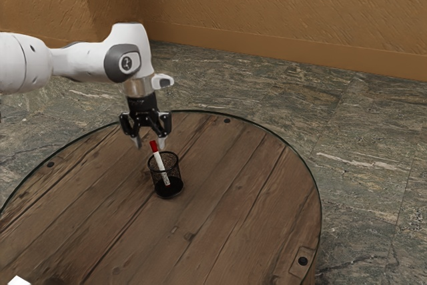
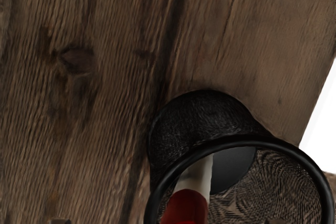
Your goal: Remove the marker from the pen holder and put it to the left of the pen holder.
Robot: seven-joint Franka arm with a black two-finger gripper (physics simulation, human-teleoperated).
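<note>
A white and grey robot arm [image 1: 80,61] reaches in from the exterior view's left over a round bench of brown wooden planks [image 1: 220,198]. On the bench stands a black mesh cylindrical pen holder [image 1: 177,173], upright and open at the top. Inside it is the white marker with a red cap [image 1: 160,163], cap end up. The marker is much narrower than the holder, so it tilts, its capped end rising above the rim where it can be reached.

The black two-fingered claw [image 1: 149,143] points down at that end, its fingers spread apart and pinching nothing. The cap appears to lie between the fingertips, though from this angle I can't be certain it is lined up in depth.

I judge this to be the approach, with the grasp and the placing both to come. The claw likely needs a small adjustment over the cap, then to close and lift straight up. A fingertip catching the rim could tip the holder; a slanted pull could drag it along.
</note>
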